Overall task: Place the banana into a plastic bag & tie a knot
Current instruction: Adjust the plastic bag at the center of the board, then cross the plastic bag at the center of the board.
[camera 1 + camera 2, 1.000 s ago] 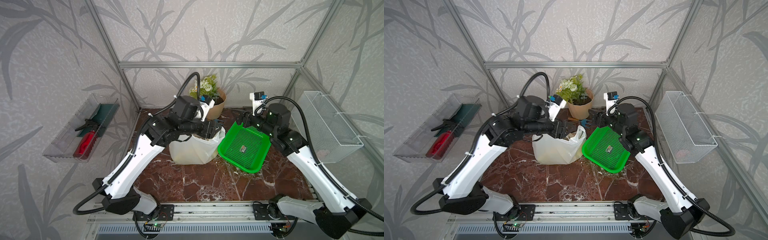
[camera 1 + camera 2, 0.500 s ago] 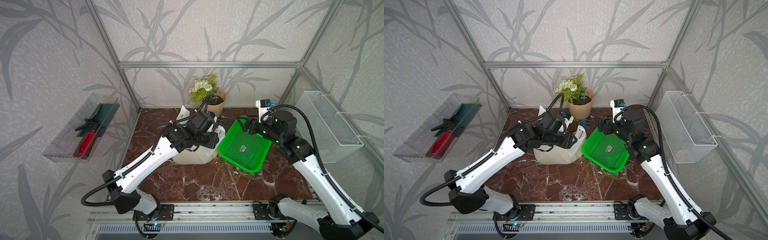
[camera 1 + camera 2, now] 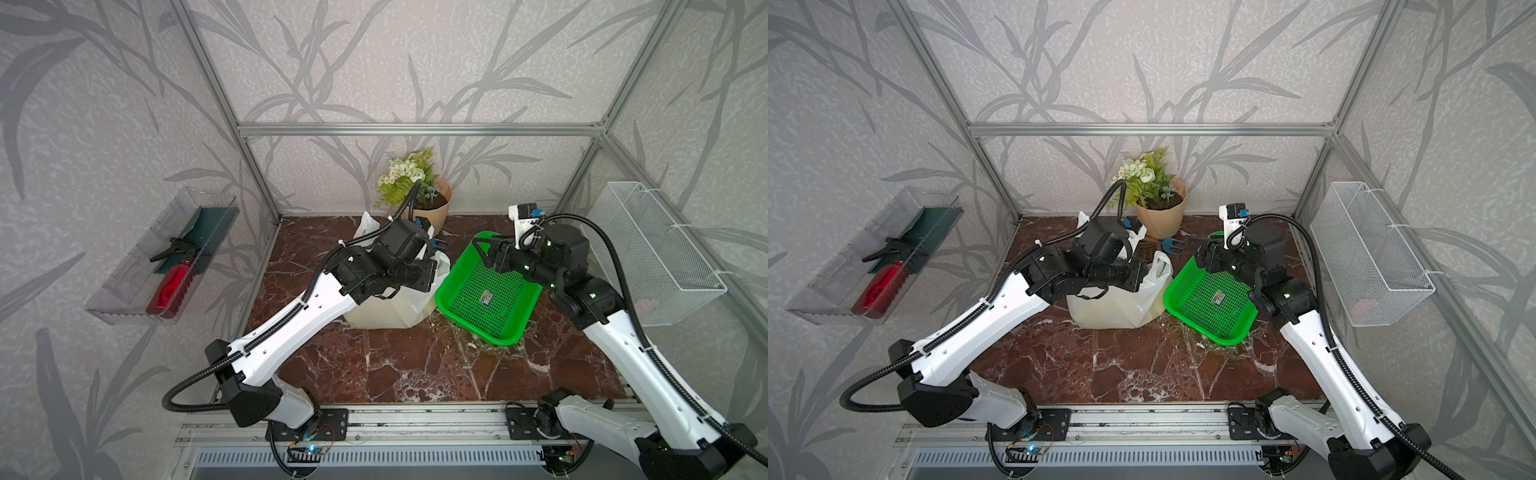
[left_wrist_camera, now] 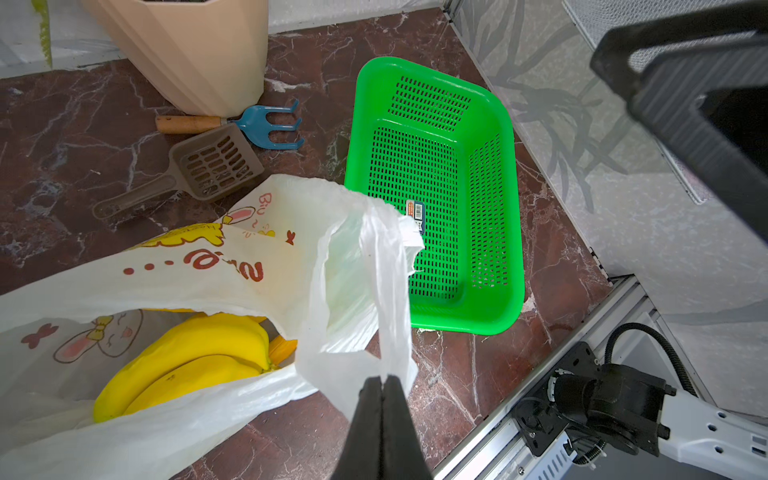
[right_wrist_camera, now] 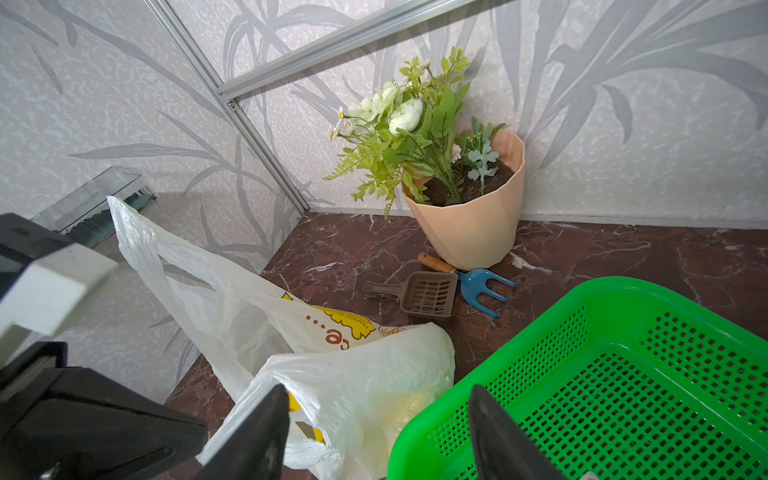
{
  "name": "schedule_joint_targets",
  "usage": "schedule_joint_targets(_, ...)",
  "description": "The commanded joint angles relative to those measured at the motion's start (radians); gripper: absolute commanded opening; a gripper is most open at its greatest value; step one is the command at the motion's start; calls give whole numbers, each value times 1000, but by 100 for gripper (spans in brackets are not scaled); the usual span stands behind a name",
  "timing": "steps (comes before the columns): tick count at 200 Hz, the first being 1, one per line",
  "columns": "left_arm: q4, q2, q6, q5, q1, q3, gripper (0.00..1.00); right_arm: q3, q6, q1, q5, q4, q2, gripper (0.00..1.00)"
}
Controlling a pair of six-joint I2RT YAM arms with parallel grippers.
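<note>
**Left wrist view: handle pinched, banana sitting in the bag**

Right there at the lower edge, the left fingers (image 4: 381,384) are pressed tight together, with a thin white handle strip (image 4: 386,291) of the plastic bag (image 4: 249,257) caught between their tips. The strip runs taut from the bag's mouth to the grip. The mouth gapes open, and inside lies the banana (image 4: 199,357), bright yellow against the crinkled film with its rabbit prints.

The bag sits on the marble bench (image 4: 457,374), just beside the green basket (image 4: 484,208). Only a small sticker lies on the basket's floor.

In a top view, the right fingers (image 3: 487,254) hover over the basket's far end, near the bag. The right wrist view shows them spread wide and holding nothing, with the basket rim and the bag's side below the gap. The bag's other handle (image 5: 137,232) stands up on its own, well apart from the pinched one, so the two are untied.

Behind the bag a peach flower pot (image 5: 473,232) stands against the back wall. A brown scoop (image 5: 424,293) and a blue hand rake (image 5: 482,286) lie side by side at its foot.
</note>
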Motion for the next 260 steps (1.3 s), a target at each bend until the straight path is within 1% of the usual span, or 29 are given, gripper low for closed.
schedule_joint_targets(1, -57, -1, 12, -12, 1, 71, 11, -15, -5, -1, -21, 30, -19, 67)
schedule_joint_targets(8, -66, -2, 12, -4, 1, 71, 28, -16, -7, 1, -21, 30, -18, 67)
schedule_joint_targets(17, -69, -7, 15, 10, 1, 61, 42, -14, -9, 2, -23, 30, -15, 67)
schedule_joint_targets(26, -68, -13, 22, 27, 1, 44, 51, -12, -12, 5, -24, 29, -12, 67)
schedule_joint_targets(35, -65, -13, 34, 39, 1, 30, 55, -9, -12, 6, -24, 29, -9, 67)
schedule_joint_targets(64, -68, 23, 70, 19, 2, 30, 59, 0, -10, 8, -35, 34, -1, 67)
schedule_joint_targets(80, -64, 46, 71, 8, 10, 36, 59, 7, -11, 11, -44, 31, 4, 67)
schedule_joint_targets(105, -66, 69, 70, 26, 16, 34, 57, 3, -12, 13, -41, 30, 0, 67)
schedule_joint_targets(122, -62, 66, 66, 35, 15, 18, 57, 0, -8, 13, -43, 30, -1, 67)
schedule_joint_targets(136, -64, 57, 68, 21, 16, 11, 57, 0, -5, 13, -44, 35, 1, 67)
schedule_joint_targets(169, -98, 61, 72, 6, 14, 23, 57, -1, 3, 16, -50, 47, 11, 67)
schedule_joint_targets(180, -100, 56, 68, 4, 13, 16, 55, 0, 4, 16, -50, 53, 15, 67)
schedule_joint_targets(186, -100, 53, 68, 2, 13, 11, 52, 0, 6, 18, -51, 55, 18, 67)
schedule_joint_targets(217, -109, 43, 69, -11, 13, 12, 32, -1, 2, 21, -48, 60, 25, 67)
schedule_joint_targets(234, -113, 46, 76, -10, 14, 28, 14, -6, 0, 24, -47, 61, 27, 66)
schedule_joint_targets(244, -124, 52, 81, -15, 14, 54, 6, -10, -9, 27, -48, 66, 25, 66)
schedule_joint_targets(254, -144, 60, 84, -26, 14, 82, 0, -19, -29, 39, -49, 83, 20, 66)
schedule_joint_targets(260, -161, 62, 86, -39, 14, 103, 0, -27, -50, 51, -43, 94, 17, 67)
